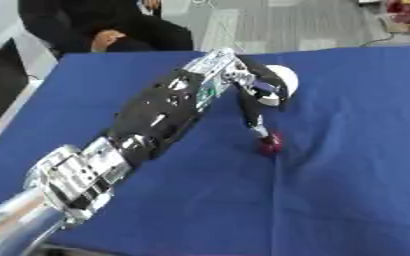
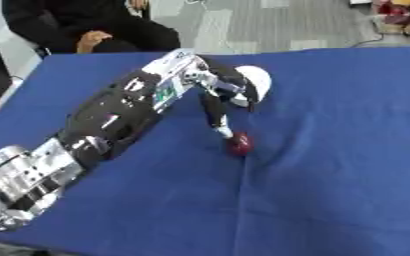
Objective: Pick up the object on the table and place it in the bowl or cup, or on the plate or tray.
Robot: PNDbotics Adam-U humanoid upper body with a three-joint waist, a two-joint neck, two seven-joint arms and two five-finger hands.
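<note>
Red and small, the object point(image 1: 271, 143) lies on the blue tablecloth point(image 1: 348, 175) a little right of the centre of the left eye view, near a vertical crease in the cloth. The left arm point(image 1: 156, 120) enters from the lower left corner and runs diagonally up toward the upper middle of the frame. At its end the left hand point(image 1: 259, 90) bends downward, and one long finger point(image 1: 254, 117) reaches straight down so that its tip meets the top of the red object. The other fingers are curled near the palm, closing on nothing that can be seen. A white bowl or cup point(image 1: 285, 77) sits just behind the hand, in the upper middle, partly hidden by it.

In the right eye view the same red object point(image 2: 239, 144) sits just right of the frame's centre, with the fingertip point(image 2: 222, 131) touching its upper left side. The white vessel point(image 2: 254, 79) shows above it, half covered by the hand point(image 2: 226, 87). Whether the finger presses the object or only rests on it cannot be told. The right hand does not appear in either view.
</note>
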